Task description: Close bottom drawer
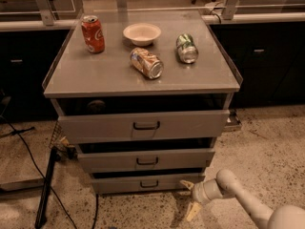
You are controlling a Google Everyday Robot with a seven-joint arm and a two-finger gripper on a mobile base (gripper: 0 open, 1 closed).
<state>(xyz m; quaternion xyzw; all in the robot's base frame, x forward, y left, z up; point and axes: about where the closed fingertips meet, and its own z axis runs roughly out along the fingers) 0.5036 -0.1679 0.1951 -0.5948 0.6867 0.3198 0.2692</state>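
Note:
The bottom drawer (pixel 119 183) is the narrowest grey front, lowest on the cabinet, with a small dark loop handle (pixel 149 183). It stands pulled out a little, with a dark gap above it. My gripper (pixel 189 198) is low at the drawer's right end, just above the floor, on a cream arm coming in from the lower right. Its fingers are spread open and empty. The upper fingertip (pixel 185 183) lies at the right end of the drawer front; I cannot tell whether it touches.
The middle drawer (pixel 109 161) and top drawer (pixel 95 126) also stand pulled out. On the cabinet top (pixel 95 75) are a red can (pixel 92 33), a white bowl (pixel 142 33) and two cans lying on their sides. A black stand and cables are on the floor at left.

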